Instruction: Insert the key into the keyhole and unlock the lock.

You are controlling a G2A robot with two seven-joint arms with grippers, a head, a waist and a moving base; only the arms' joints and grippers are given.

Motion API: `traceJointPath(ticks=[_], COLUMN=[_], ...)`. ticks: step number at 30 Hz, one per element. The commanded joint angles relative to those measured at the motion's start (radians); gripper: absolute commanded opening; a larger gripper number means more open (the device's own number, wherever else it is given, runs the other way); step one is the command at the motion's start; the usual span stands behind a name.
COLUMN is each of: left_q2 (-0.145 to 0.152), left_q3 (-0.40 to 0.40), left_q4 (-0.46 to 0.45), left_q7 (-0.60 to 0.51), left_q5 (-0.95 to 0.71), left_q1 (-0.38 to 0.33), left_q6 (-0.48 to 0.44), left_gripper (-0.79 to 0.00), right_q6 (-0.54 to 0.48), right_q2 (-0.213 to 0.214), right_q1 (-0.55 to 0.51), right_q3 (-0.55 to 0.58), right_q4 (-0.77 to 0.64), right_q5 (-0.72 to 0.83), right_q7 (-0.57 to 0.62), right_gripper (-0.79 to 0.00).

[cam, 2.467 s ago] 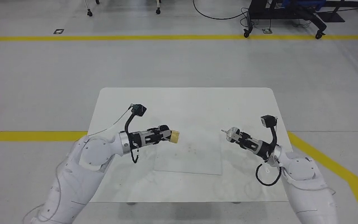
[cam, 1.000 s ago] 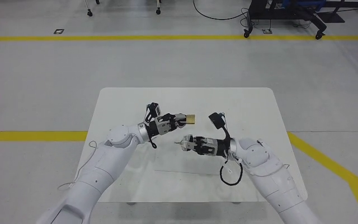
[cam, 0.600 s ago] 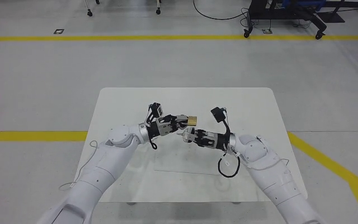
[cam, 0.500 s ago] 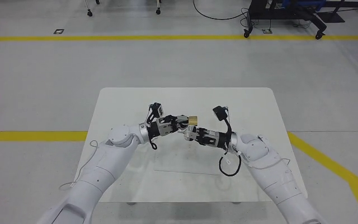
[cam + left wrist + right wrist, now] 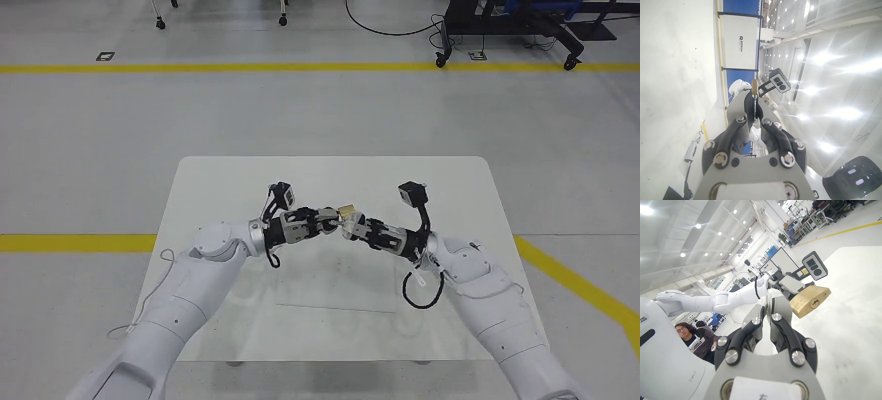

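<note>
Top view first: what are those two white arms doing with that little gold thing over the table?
The left gripper holds a brass padlock by its shackle, up above the white table. The right gripper is pinched shut on a thin sliver, apparently the key, close beside the padlock. The keyhole faces the right arm's camera and has nothing in it, so the key is not yet inserted.
</note>
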Motion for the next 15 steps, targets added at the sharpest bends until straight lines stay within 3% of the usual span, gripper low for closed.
traceJointPath(ticks=[1,7,15], left_q2=[0.001,0.01,0.025], left_q3=[-0.001,-0.017,-0.055], left_q4=[-0.01,-0.024,-0.084], left_q7=[-0.026,0.046,0.196], left_q5=[0.034,0.171,0.329], left_q1=[0.0,0.03,0.101], left_q6=[-0.076,-0.306,-0.57], left_gripper=[-0.785,-0.785,-0.785], right_q6=[-0.015,-0.047,-0.031], right_q2=[0.008,0.037,0.068], right_q1=[-0.022,-0.107,-0.172], right_q3=[0.027,0.101,0.136], right_q4=[-0.013,-0.072,-0.125], right_q5=[0.061,0.209,0.256], right_q7=[0.0,-0.033,-0.017], right_gripper=[-0.785,-0.785,-0.785])
